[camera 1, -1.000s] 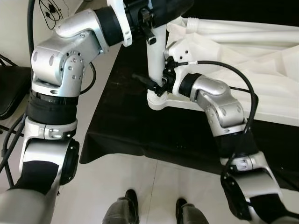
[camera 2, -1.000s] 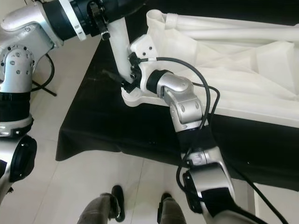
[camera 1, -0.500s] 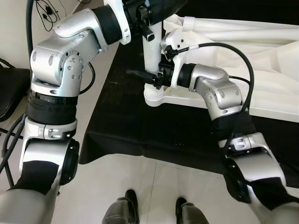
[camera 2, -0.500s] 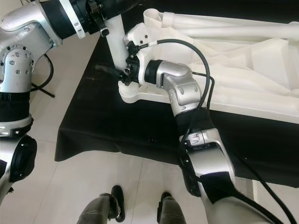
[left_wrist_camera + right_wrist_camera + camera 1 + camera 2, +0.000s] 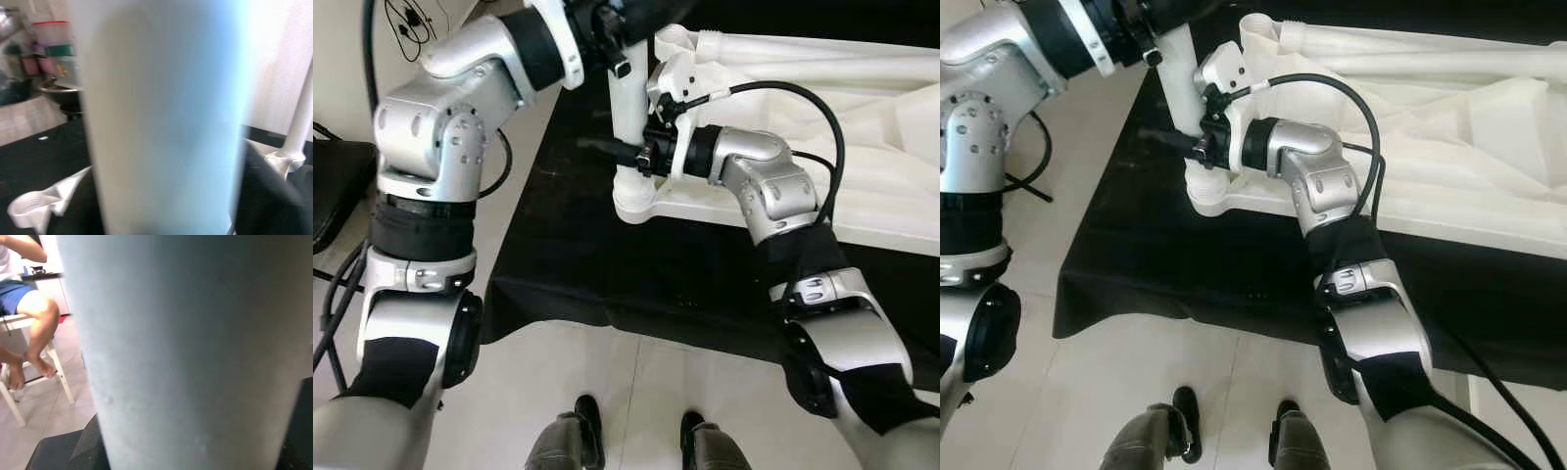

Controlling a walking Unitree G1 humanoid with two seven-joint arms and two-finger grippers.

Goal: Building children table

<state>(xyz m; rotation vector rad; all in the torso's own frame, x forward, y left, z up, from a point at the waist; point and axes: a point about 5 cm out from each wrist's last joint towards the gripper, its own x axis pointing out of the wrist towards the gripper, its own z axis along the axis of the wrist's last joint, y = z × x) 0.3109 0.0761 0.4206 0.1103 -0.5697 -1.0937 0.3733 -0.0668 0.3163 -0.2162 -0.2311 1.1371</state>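
A white table leg stands upright in the round corner socket of the white table top, which lies upside down on a black cloth. My left gripper is shut on the upper part of the leg. My right gripper is closed around the leg lower down, a little above the socket, with one black finger reaching past the leg's front. Both wrist views look at the leg from very close.
More white legs lie along the far edge of the table top. A black chair stands at the left. Black shoes stand on the tiles near the cloth's front edge. A person sits on a white stool beyond.
My right gripper has slid up the leg from just above the socket to a higher hold. The leg and socket corner have shifted slightly left and farther away.
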